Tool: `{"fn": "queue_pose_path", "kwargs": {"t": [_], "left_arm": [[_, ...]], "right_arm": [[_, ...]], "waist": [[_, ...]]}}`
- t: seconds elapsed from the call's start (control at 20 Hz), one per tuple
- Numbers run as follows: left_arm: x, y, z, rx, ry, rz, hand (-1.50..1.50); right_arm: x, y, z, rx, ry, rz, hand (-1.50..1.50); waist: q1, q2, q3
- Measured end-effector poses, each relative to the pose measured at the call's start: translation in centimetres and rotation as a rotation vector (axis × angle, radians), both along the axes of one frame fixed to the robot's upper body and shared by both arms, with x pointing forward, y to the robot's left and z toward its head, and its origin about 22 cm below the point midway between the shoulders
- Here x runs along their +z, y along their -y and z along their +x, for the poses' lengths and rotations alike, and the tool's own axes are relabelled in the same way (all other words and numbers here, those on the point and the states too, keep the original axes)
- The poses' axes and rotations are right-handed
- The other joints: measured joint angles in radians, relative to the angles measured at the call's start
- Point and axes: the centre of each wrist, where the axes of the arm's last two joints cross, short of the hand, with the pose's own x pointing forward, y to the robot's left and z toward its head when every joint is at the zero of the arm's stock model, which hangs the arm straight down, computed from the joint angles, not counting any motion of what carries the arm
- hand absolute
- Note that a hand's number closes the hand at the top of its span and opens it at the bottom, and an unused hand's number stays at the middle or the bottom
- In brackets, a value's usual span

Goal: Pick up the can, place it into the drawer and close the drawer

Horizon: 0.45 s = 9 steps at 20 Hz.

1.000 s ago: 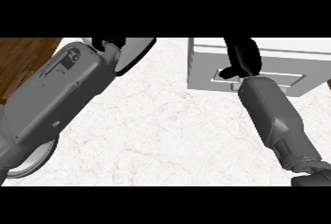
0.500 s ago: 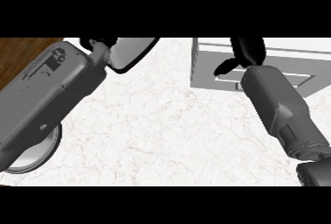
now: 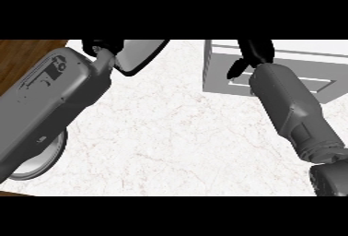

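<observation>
Marble counter [image 3: 170,133]: grey drawer [image 3: 221,76] top right, right hand [image 3: 257,51] over it; left hand [image 3: 99,46] top left; plate [image 3: 39,162] lower left.

A white marbled counter [image 3: 170,138] carries a round plate [image 3: 42,162] at its lower left, brown wood [image 3: 27,50] beyond.

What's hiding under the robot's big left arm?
A round plate lies on the counter under the left forearm. Only one side of it peeks out. The rest is covered, so I can't tell if anything sits on it.
</observation>
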Motion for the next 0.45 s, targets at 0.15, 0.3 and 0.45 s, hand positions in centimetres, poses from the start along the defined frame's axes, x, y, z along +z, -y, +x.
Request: {"fn": "queue_pose_path", "kwargs": {"t": [0.15,0.3,0.45], "left_arm": [[-0.3,-0.5,-0.1,0.004,-0.003,0.005,-1.5],[-0.6,-0.6,-0.3,0.009,-0.007,0.008,-1.5],[-1.2,-0.9,-0.4,0.014,-0.013,0.006,-1.5]], "right_arm": [[0.3,0.1,0.1,0.022,-0.034,0.15,-1.5],[0.6,0.0,0.2,0.047,-0.046,0.302,-1.5],[1.3,0.0,0.5,0.07,-0.053,0.432,-1.5]], "waist": [[-0.005,0.001,0.0],[-0.012,-0.001,0.001],[-0.015,-0.005,-0.002]]}}
